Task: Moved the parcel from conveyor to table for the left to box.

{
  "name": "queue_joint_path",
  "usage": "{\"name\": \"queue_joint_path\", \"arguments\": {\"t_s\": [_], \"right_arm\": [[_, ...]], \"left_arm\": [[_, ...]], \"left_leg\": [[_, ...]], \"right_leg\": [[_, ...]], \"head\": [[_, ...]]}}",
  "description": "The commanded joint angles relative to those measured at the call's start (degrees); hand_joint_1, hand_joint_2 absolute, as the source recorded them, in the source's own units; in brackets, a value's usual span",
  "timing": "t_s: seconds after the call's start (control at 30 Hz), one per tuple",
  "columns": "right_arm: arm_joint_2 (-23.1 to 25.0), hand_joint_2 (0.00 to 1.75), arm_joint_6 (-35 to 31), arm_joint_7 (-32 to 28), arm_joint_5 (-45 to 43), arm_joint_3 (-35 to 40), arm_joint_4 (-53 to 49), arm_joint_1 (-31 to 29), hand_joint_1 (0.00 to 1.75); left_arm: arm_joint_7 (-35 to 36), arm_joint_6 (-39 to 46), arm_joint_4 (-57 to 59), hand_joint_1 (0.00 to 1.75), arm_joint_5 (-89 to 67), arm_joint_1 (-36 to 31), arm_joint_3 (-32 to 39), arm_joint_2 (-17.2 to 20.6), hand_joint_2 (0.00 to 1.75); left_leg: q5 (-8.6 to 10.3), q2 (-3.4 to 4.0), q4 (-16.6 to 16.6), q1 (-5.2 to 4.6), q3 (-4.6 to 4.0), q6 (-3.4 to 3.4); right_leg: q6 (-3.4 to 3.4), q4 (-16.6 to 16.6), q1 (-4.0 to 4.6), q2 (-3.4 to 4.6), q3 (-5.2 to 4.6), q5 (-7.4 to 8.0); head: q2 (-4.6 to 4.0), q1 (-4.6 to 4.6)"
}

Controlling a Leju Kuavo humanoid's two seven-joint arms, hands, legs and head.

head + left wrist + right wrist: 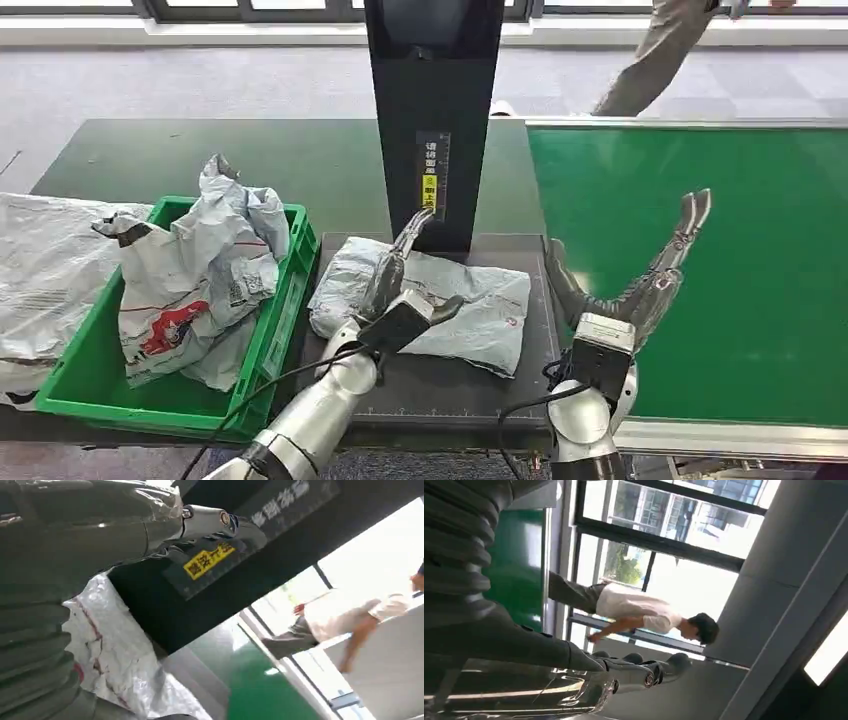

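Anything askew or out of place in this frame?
Yes: crumpled parcels are heaped in the green crate and stick up over its rim, one more lying outside it. The grey parcel lies flat on the table.

The left hand (400, 290) covers the middle of the parcel (480, 310) beneath it, the black post (435, 120) beyond it runs off the top edge, and the person (660, 50) beyond the right hand (630, 290) is cut off above the legs.
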Motion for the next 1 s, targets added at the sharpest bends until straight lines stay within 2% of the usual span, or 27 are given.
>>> {"name": "queue_joint_path", "arguments": {"t_s": [0.03, 0.37, 0.47, 0.7, 0.9, 1.0], "right_arm": [[1.09, 1.75, 0.02, 0.00, -0.27, -0.80, 2.46, 0.12, 0.00], [1.09, 1.75, 0.02, 0.00, -0.27, -0.80, 2.46, 0.12, 0.00], [1.50, 1.75, 0.23, 0.00, 0.20, -1.21, 1.72, 0.63, 0.00], [2.65, 1.75, 2.27, 0.00, 1.12, -2.88, 1.19, 0.64, 0.00], [2.57, 1.75, 2.38, 0.00, 1.00, -2.83, 1.55, 0.35, 0.00], [2.46, 1.75, 2.43, 0.00, 0.78, -2.69, 1.99, 0.05, 0.00]], "left_arm": [[1.28, 1.85, 10.28, 0.00, -1.50, -4.70, -5.31, 1.53, 1.75], [1.28, 1.85, 10.28, 0.00, -1.50, -4.70, -5.31, 1.53, 1.75], [7.48, 7.00, 14.24, 0.00, -8.75, -6.26, -7.72, 1.53, 1.75], [15.62, 7.96, 18.74, 0.00, -16.78, -7.32, -9.18, 1.53, 1.75], [16.69, 8.08, 19.44, 0.00, -18.38, -7.28, -8.89, 1.53, 1.75], [19.88, 7.86, 20.54, 0.00, -22.50, -7.58, -8.84, 1.54, 1.75]], "left_leg": [[-0.02, 0.02, -0.07, 0.02, 0.15, -0.05], [-0.01, 0.03, -0.06, 0.03, 0.09, -0.03], [0.00, 0.01, -0.12, 0.03, 0.21, -0.04], [-0.03, 0.04, -0.12, 0.03, 0.21, -0.06], [-0.03, 0.08, -0.13, 0.03, 0.23, -0.06], [-0.01, 0.05, -0.08, 0.02, 0.12, -0.04]], "right_leg": [[-0.01, -0.07, 0.03, -0.01, 0.14, -0.02], [0.00, -0.05, 0.03, 0.01, 0.07, -0.01], [0.00, -0.11, 0.04, -0.04, 0.20, -0.01], [-0.02, -0.10, 0.04, 0.00, 0.18, -0.03], [-0.01, -0.09, 0.03, 0.03, 0.19, -0.03], [-0.01, -0.05, 0.02, 0.02, 0.09, -0.01]], "head": [[0.00, -0.02], [0.00, 0.00], [-0.02, 0.00], [0.00, -0.02], [-0.02, -0.02], [0.00, 0.00]]}}
